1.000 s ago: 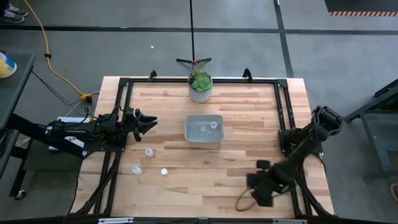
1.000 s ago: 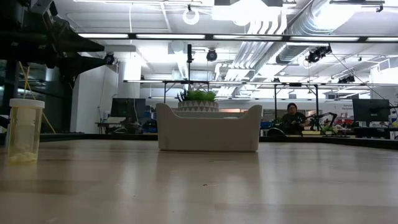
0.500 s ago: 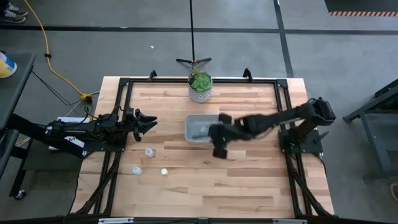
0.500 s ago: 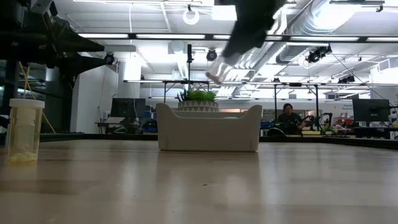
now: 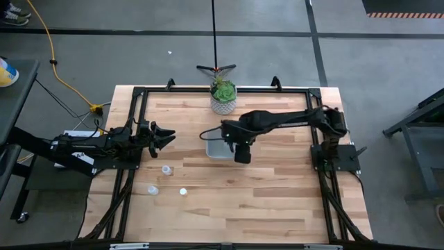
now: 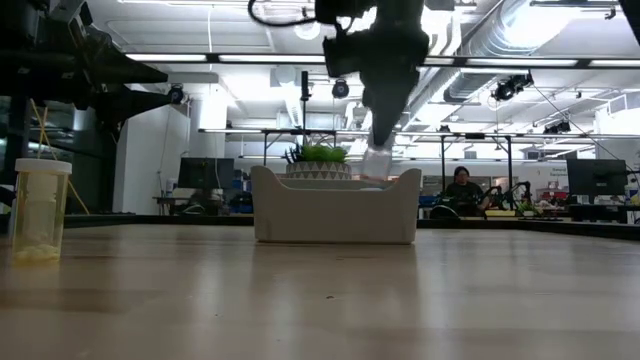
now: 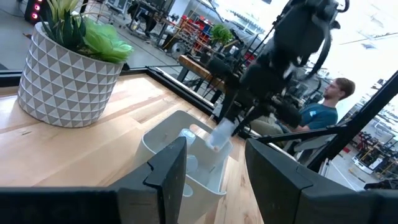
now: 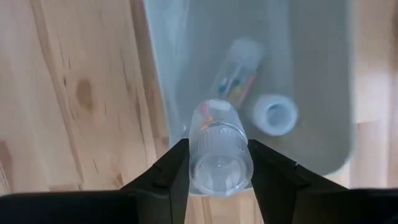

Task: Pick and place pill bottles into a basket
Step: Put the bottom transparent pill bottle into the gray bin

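My right gripper (image 5: 240,147) hangs over the light-grey basket (image 5: 214,146), shut on a whitish pill bottle (image 6: 377,163) just above the basket's rim (image 6: 335,175). Two more bottles are in the basket, one lying (image 8: 239,67) and one showing its round end (image 8: 275,116). Three bottles stand on the table to the basket's near left (image 5: 166,169), (image 5: 152,189), (image 5: 183,192). A yellowish bottle (image 6: 40,210) stands at the left of the low view. My left gripper (image 5: 166,135) waits open at the table's left edge, empty. My right gripper pinches the bottle's upper end (image 8: 219,163) between its two fingers (image 8: 177,168), which point down from above. The bottle hangs below the fingers, a little tilted, clear of the table and over the basket's near side.
A white patterned pot with a green plant (image 5: 223,97) stands just beyond the basket at the table's far edge. A dark frame (image 5: 139,94) runs around the table. A person (image 7: 326,109) sits in the room beyond. Bare wood lies near and to the right.
My right gripper has swung from the table's near right corner toward the far left, carrying the bottle, and has come over the basket. The bottle now hangs just above the rim, lower than half a second ago.
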Motion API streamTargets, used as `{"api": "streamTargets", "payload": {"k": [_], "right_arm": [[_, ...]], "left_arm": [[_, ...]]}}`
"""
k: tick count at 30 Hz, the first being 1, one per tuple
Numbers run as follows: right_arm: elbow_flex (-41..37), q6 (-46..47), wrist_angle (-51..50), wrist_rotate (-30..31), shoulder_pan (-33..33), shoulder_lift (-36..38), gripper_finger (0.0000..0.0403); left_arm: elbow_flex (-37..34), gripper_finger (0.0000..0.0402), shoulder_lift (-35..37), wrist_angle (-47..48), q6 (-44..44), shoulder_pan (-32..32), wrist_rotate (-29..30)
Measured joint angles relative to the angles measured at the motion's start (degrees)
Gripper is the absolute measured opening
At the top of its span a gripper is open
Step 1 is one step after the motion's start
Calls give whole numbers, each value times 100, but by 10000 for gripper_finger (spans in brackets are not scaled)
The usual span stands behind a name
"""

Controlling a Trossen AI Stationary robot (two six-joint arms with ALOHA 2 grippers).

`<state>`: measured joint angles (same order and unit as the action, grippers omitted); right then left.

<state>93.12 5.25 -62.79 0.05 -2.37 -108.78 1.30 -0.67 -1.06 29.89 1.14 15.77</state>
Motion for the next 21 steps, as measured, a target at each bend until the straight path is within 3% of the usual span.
{"api": "streamTargets", "payload": {"k": [11,21], "right_arm": [[-28,-179,-179,-50,2,-460,142],[-28,-227,-260,-89,2,-459,200]], "left_arm": [[0,200,0,0,0,1,0],[0,200,0,0,0,0,0]]}}
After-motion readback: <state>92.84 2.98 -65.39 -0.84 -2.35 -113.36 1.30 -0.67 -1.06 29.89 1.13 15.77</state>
